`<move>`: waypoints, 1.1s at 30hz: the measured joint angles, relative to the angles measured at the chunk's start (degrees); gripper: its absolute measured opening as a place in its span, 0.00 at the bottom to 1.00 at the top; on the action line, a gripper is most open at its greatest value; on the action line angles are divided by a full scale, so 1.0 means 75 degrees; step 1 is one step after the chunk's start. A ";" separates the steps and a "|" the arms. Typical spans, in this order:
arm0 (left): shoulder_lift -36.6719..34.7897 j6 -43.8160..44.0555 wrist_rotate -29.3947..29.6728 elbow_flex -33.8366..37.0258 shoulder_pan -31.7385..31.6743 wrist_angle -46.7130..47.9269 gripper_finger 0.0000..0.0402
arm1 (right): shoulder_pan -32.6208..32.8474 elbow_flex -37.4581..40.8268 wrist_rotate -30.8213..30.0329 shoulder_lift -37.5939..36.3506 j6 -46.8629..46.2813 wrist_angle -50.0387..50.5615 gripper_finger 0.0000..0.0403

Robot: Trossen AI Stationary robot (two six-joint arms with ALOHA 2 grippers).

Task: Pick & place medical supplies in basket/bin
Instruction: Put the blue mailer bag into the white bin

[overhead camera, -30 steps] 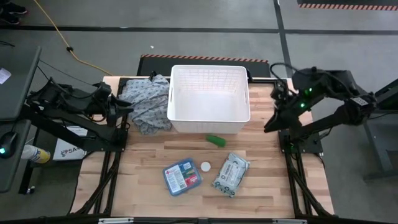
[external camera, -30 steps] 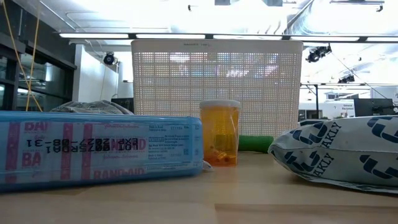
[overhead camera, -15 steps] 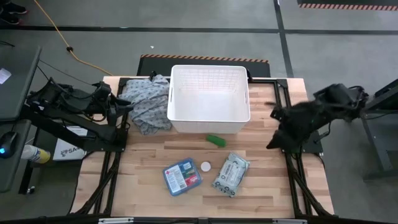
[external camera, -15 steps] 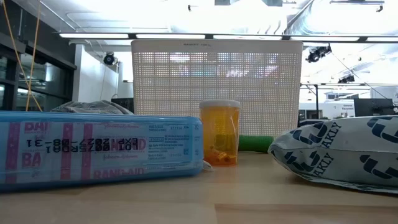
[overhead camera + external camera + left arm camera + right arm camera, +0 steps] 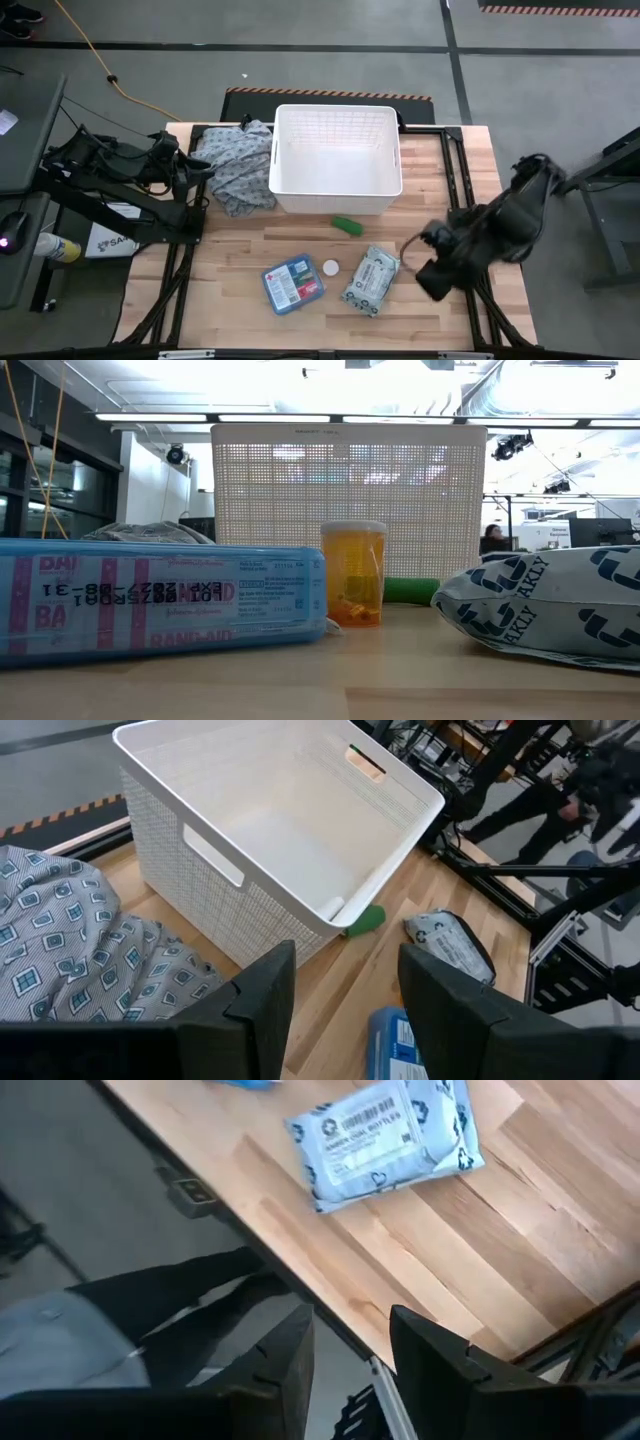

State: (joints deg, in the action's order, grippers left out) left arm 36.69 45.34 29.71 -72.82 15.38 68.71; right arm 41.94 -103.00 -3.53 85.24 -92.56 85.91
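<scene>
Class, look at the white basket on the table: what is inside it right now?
Nothing can be seen inside the basket: the overhead and left wrist views show a bare white floor. The supplies lie outside on the table, the green item in front of it. The near corners are hidden.
</scene>
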 joint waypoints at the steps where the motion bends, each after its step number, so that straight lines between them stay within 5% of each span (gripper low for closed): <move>1: 0.0000 0.0000 0.0000 0.0000 0.0000 0.0000 0.53 | 0.0086 0.0000 -0.0006 0.0170 -0.0147 0.0000 0.31; 18: 0.0000 0.0006 -0.0314 0.0003 0.0000 0.0048 0.53 | 0.0553 0.0000 0.0010 0.2867 -0.0888 -0.0230 0.31; 33: 0.0000 0.0003 -0.1387 0.0006 0.0002 0.0327 0.53 | -0.0182 0.0000 -0.0110 0.3542 -0.1063 -0.1215 0.31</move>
State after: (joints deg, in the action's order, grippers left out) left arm 36.69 45.36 19.31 -72.77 15.39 71.16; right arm 40.57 -103.00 -4.35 111.81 -100.53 76.79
